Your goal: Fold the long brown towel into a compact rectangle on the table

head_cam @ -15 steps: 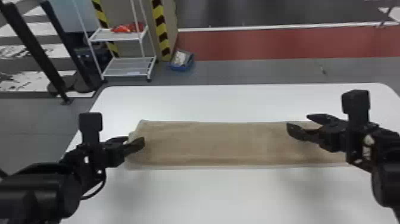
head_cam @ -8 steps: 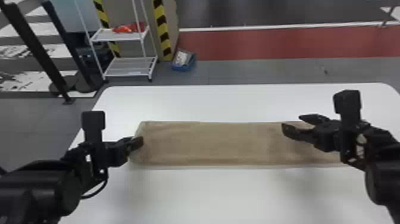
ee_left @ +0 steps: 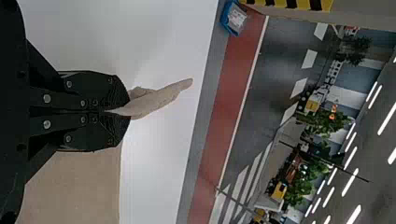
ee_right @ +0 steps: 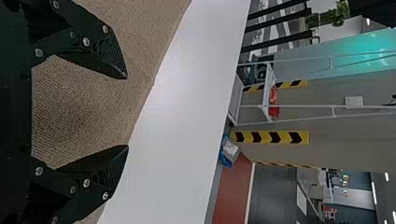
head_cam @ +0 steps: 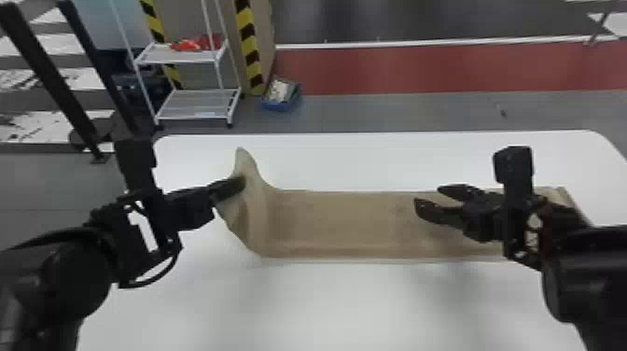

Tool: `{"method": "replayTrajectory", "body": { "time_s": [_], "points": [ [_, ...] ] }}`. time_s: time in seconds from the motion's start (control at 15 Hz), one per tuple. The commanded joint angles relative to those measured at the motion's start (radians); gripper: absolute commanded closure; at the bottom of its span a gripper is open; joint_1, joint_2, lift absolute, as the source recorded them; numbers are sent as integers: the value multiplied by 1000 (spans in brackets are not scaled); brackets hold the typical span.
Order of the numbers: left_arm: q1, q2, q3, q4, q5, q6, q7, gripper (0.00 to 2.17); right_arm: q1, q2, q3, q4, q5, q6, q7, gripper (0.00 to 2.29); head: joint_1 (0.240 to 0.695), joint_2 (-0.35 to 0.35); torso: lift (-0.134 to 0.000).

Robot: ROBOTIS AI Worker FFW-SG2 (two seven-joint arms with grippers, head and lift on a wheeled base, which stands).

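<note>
In the head view my left gripper is shut on the left end of the brown towel, holding that end raised off the table. The rest of the towel lies flat as a long strip toward the right. The left wrist view has the left gripper with its fingers together and a fold of towel sticking out between them. Over the towel's right part is my right gripper, fingers apart. Seen from the right wrist, the open right gripper has the towel behind it, nothing pinched.
The white table carries the towel, with bare surface in front of and behind it. Beyond the far edge stand a white wire shelf and a blue box on the floor.
The towel's left end has come up off the table with my left gripper, which moved up and slightly right. My right gripper has shifted left over the towel.
</note>
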State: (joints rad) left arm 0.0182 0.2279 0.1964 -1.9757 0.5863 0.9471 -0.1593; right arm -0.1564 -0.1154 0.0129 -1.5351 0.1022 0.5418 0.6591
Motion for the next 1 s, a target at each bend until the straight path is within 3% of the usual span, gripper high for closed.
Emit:
{"method": "replayTrajectory", "body": {
  "time_s": [0.0,0.07,0.2,0.4,0.47,0.67,0.8,0.93],
  "points": [
    [-34,-36,0,-14,82,9,27,1663,1,0,18,-2,-4,16,5,1187,695,84,-124],
    [-55,-48,-8,-12,113,9,46,1663,1,2,27,1,-16,16,10,1693,695,80,-124],
    [-101,-94,-34,-9,127,28,69,1663,0,2,55,27,-27,4,37,2003,695,72,-124],
    [-168,-133,-58,-11,158,95,90,1663,-19,19,94,122,-50,-52,36,2013,695,52,-124],
    [-179,-142,-57,-15,194,114,92,1663,-25,36,101,150,-53,-73,34,2013,695,49,-124],
    [-179,-130,-28,-37,267,126,87,1663,-52,77,114,224,-62,-122,36,2013,695,51,-124],
    [-179,-116,-8,-26,331,135,70,1663,-74,88,144,263,-121,-131,42,2010,695,66,-124],
    [-179,-113,-5,-23,334,135,61,1663,-75,106,180,260,-159,-122,45,2010,695,85,-124]
  ]
}}
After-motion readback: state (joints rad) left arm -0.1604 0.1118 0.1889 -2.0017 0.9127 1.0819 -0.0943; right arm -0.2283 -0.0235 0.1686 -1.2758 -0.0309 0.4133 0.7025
